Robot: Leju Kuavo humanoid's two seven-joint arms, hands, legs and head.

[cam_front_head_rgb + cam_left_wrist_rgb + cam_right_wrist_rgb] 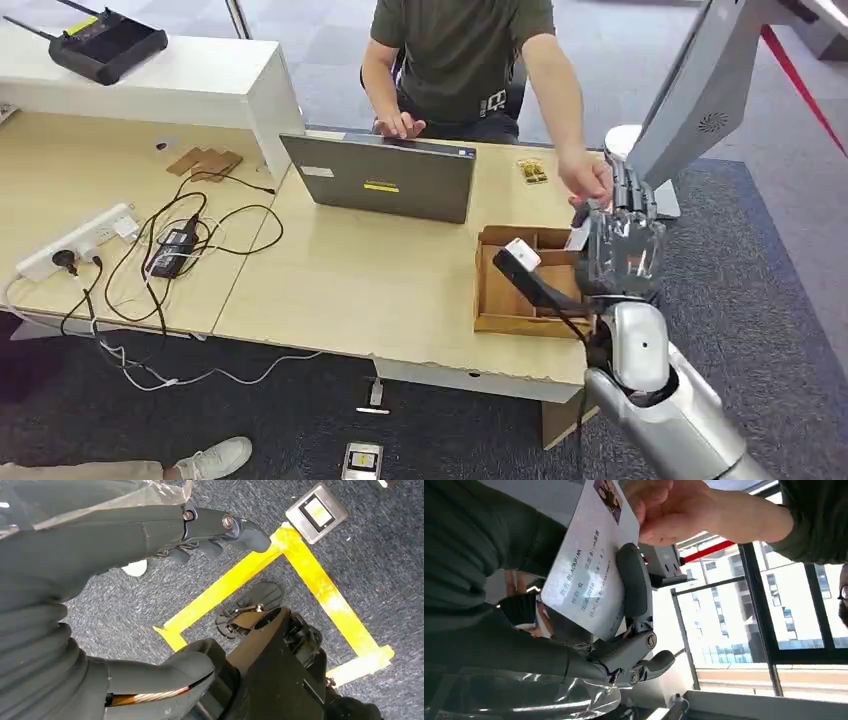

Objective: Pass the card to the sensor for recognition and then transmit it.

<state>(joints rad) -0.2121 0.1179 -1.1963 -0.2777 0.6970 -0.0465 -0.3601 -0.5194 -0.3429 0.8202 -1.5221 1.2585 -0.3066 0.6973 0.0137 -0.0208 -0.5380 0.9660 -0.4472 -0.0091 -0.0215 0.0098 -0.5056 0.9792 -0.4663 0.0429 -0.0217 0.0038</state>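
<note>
The raised right hand (622, 245) holds a card (578, 237) that a person's hand (586, 180) touches.

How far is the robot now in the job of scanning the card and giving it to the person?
The scan cannot be confirmed from these views. In hand: the right hand holds the card raised beside the cardboard box, and the person's hand is already at the card's far end. Left: letting go so the person takes it. The left hand hangs over the floor, holding nothing.

Your robot: silver right arm (670, 405), dark translucent-covered right hand (622, 245); left hand (100, 605) grey ribbed cover, thick thumb, screwed dark fingers (220, 527).
</note>
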